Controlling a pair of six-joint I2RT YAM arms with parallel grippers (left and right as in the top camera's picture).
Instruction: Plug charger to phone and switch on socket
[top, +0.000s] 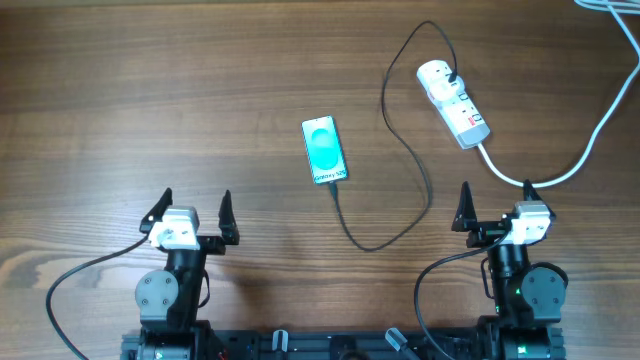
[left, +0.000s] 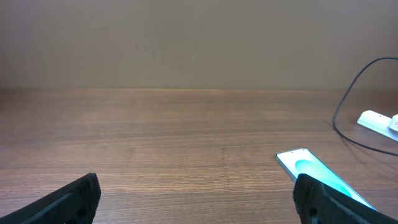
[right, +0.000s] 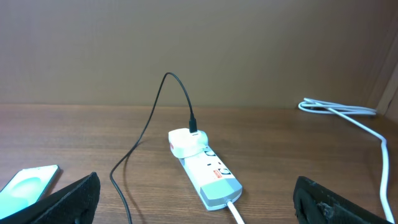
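I see a brown wooden tabletop (top: 150, 100) and a plain brownish wall (right: 186, 37) behind it. The phone (top: 324, 150) lies flat at the frame centre, and the socket (top: 453, 102) at the upper right. The charger (top: 428, 185) loops from the socket to the phone's lower edge; I cannot tell if it is inserted. The left hand (top: 196, 200) and right hand (top: 496, 195) are both spread and empty, near the bottom edge

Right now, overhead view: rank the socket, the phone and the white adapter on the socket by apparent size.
1. socket: the longest footprint.
2. phone: clearly shorter, similar width.
3. white adapter: smallest, covering only the socket's far end.
All are similarly far from the camera, so nearness hardly skews the order.
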